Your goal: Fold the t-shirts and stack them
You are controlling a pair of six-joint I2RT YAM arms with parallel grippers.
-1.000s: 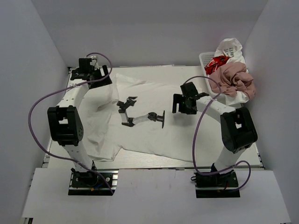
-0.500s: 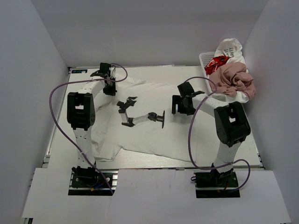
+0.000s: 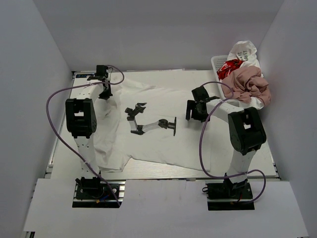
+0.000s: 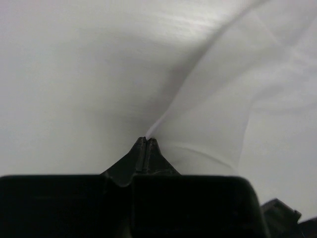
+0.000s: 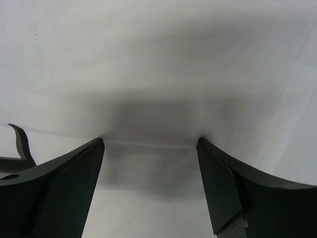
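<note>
From above, a white t-shirt (image 3: 158, 139) lies spread across the middle of the table (image 3: 163, 75), its black marks (image 3: 148, 123) facing up near the centre. The left gripper (image 3: 104, 93) sits at the shirt's upper left corner, by the sleeve. The right gripper (image 3: 190, 110) is over the shirt's right half, just right of the marks. This view is too distant to show how either pair of jaws stands.

The left wrist camera settles it for that side. The jaws are pressed together with no gap, pinching a thin peak of the white cloth at their tips. From the pinch the fabric fans out to the right of the frame in soft folds.

The right wrist camera shows the jaws spread wide, holding nothing. Both fingertips (image 5: 99, 145) are low at the cloth, and a faint crease runs between them over a dark shadow. I cannot tell whether the tips touch the fabric. A curl of black print shows at the left edge.

Only the overhead view shows the basket (image 3: 216, 62) at the upper right. It is heaped with a dusty pink tee (image 3: 250, 85), a tee with red print (image 3: 229, 67) and a white tee with black lettering (image 3: 242, 51).
</note>
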